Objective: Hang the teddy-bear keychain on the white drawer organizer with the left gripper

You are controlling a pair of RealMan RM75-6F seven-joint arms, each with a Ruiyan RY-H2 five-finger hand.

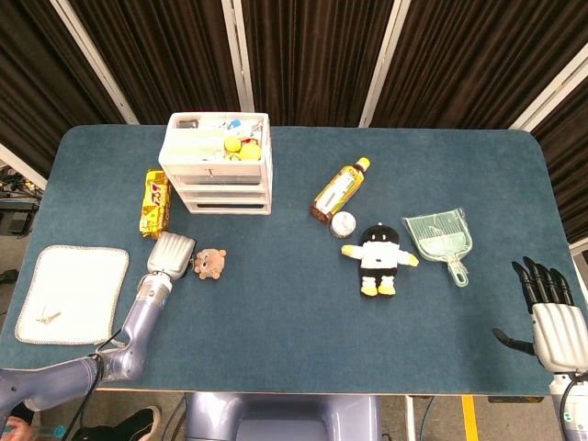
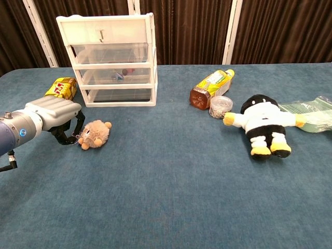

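Teddy-bear keychain [image 2: 95, 134] lies on the blue tabletop [image 1: 294, 312], in front of the white drawer organizer [image 2: 111, 59], near its left corner. Left hand [image 2: 56, 115] sits just beside the bear, dark fingers [image 2: 66, 136] curled down at the key ring end; cannot tell if they actually grip the ring. Yellow snack pack [image 1: 156, 201] lies left of the organizer, white cloth [image 1: 72, 293] further toward the near left edge. Tea bottle [image 1: 339, 190] lies mid-tabletop, small round tin [image 1: 343, 224] at its base, penguin plush [image 1: 378, 258] just beside that, green dustpan [image 1: 440, 241] to its right. Right hand [image 1: 549, 314] at far right edge, fingers spread, holding nothing.
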